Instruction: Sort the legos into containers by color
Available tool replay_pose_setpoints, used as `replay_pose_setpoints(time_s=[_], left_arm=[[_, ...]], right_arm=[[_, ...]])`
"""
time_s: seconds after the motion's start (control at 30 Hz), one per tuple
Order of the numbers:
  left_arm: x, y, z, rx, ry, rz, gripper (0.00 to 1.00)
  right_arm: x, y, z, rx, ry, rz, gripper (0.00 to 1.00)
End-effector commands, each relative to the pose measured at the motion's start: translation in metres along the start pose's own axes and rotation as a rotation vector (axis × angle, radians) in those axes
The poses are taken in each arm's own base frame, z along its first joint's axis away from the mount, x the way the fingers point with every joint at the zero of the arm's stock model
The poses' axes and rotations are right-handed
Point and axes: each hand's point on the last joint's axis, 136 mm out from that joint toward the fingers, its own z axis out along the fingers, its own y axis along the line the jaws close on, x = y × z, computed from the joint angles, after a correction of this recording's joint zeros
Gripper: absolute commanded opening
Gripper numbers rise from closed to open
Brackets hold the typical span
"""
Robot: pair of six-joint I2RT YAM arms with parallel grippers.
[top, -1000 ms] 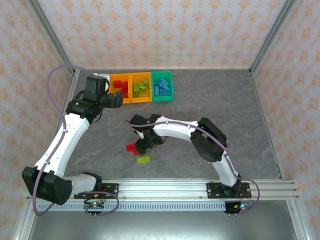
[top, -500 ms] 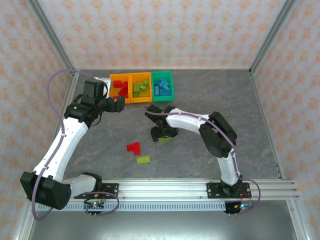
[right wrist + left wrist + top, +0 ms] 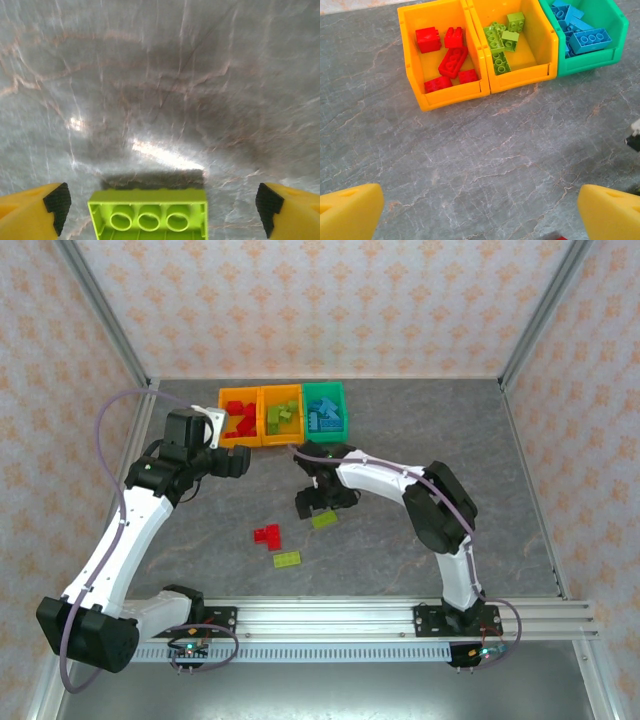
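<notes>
I take the middle bin as my mark and start from my end of the table. Farthest out on the bin's near side, a lime brick lies flat; just beyond it and a shade left, a red pair sits touching.

Closer to the bin and slightly to its right, a second lime brick lies on the table with its hollow underside toward the wrist camera; the right fingers stand wide open on either side of it, touching neither end and gripping nothing.

Left of the bin and a little to its near side, the left fingers are spread wide too, with bare table between them, facing the row.

The bin itself holds lime bricks; against its left wall sits the left bin, also orange, holding red bricks; against its right wall sits the green bin, holding blue bricks.
</notes>
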Motion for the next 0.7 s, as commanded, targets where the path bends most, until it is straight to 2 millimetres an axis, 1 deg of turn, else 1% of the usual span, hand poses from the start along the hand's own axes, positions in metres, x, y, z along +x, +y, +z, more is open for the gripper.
replay_pose_setpoints(time_s=[0.0,0.1,0.17,0.2,0.27,0.3,0.37,0.43,0.5,0.57,0.6,0.67], left_arm=[[0.003,0.001,0.003,0.003,0.017,0.015,1.00],[0.005,-0.002,0.007,0.016,0.025,0.003,1.00],[0.006,-0.002,0.007,0.015,0.030,0.005,1.00],[0.006,-0.001,0.006,0.013,0.029,0.009,1.00],[0.009,0.000,0.003,0.011,0.032,0.026,1.00],[0.010,-0.001,0.002,0.015,0.034,0.036,1.00],[0.015,-0.002,-0.001,0.025,0.042,0.062,1.00],[0.020,-0.004,-0.004,0.039,0.049,0.084,1.00],[0.024,-0.006,-0.008,0.051,0.049,0.095,1.00],[0.027,-0.009,-0.013,0.068,0.042,0.103,1.00],[0.027,-0.010,-0.016,0.075,0.034,0.106,1.00],[0.027,-0.013,-0.023,0.094,0.017,0.110,1.00]], right_arm=[[0.019,0.012,-0.005,-0.075,0.057,-0.080,0.99],[0.022,0.011,0.002,-0.045,0.095,-0.102,0.99],[0.022,0.006,0.006,0.023,0.086,-0.121,0.99],[0.022,0.002,0.009,0.054,0.087,-0.120,0.96],[0.024,-0.008,0.013,0.124,0.099,-0.107,0.85],[0.025,-0.012,0.015,0.151,0.104,-0.108,0.81],[0.025,-0.018,0.016,0.193,0.091,-0.099,0.76],[0.023,-0.019,0.015,0.198,0.075,-0.093,0.73],[0.017,-0.016,0.007,0.180,0.042,-0.083,0.69],[0.005,-0.010,-0.007,0.137,-0.013,-0.055,0.65],[-0.001,-0.008,-0.015,0.110,-0.042,-0.034,0.63],[-0.024,-0.003,-0.039,0.031,-0.132,0.028,0.62]])
